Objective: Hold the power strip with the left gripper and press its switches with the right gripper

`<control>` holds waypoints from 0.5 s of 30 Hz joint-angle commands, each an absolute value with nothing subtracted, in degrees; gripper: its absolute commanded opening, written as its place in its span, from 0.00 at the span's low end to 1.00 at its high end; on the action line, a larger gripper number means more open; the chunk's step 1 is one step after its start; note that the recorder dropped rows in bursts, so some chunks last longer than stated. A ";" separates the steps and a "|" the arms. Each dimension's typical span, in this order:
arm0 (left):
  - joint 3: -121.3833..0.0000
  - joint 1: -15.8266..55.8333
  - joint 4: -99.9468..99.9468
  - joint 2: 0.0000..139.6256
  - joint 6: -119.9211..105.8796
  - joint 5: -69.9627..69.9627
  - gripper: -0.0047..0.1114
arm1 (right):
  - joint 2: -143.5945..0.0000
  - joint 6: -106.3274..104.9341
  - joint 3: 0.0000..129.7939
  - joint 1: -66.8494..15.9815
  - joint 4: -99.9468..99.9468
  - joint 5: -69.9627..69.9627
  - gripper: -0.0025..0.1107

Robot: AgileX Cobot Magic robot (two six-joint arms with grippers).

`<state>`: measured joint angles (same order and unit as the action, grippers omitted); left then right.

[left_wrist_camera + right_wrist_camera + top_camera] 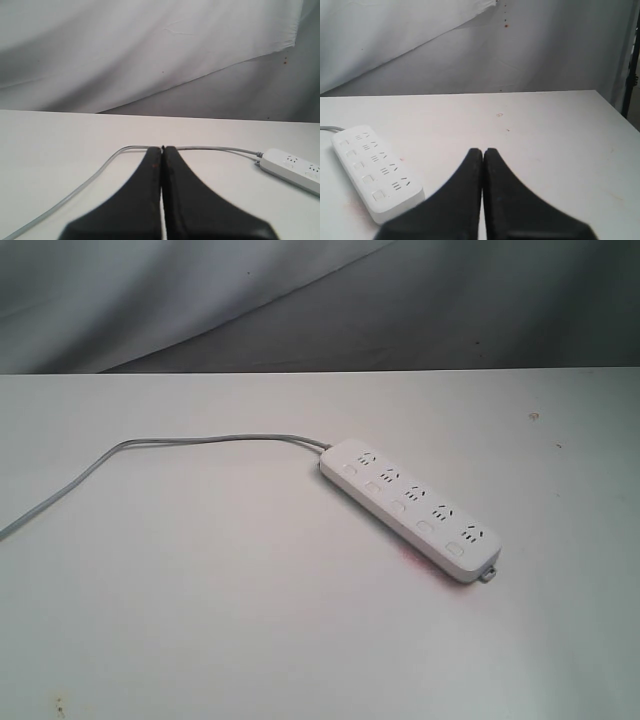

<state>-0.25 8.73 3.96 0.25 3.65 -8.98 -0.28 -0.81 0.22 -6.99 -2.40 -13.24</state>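
Note:
The white power strip (pixel 412 507) lies flat on the table, running diagonally right of centre, with its five switches (pixel 400 507) in a row along the near side. Its grey cord (pixel 160 445) curves off to the left edge. Neither arm shows in the exterior view. In the left wrist view my left gripper (pixel 162 148) is shut and empty, with the cord (pixel 210 148) beyond its tips and the power strip (pixel 295 169) off to one side. In the right wrist view my right gripper (pixel 482 150) is shut and empty, apart from the power strip (pixel 372 172) beside it.
The white table (pixel 200 620) carries only the strip and cord. A small mark (pixel 534 416) sits near the far right. A wrinkled grey-white cloth backdrop (pixel 200 300) hangs behind the table's far edge.

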 commanded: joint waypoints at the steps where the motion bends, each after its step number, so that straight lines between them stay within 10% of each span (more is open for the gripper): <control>1: 0.00 8.56 3.93 0.00 3.76 -8.88 0.04 | 0.00 0.48 0.00 -6.63 -1.30 -12.21 0.02; 15: 0.00 8.56 3.93 0.00 3.76 -8.88 0.04 | 0.00 0.37 0.00 -7.28 -1.79 -12.03 0.02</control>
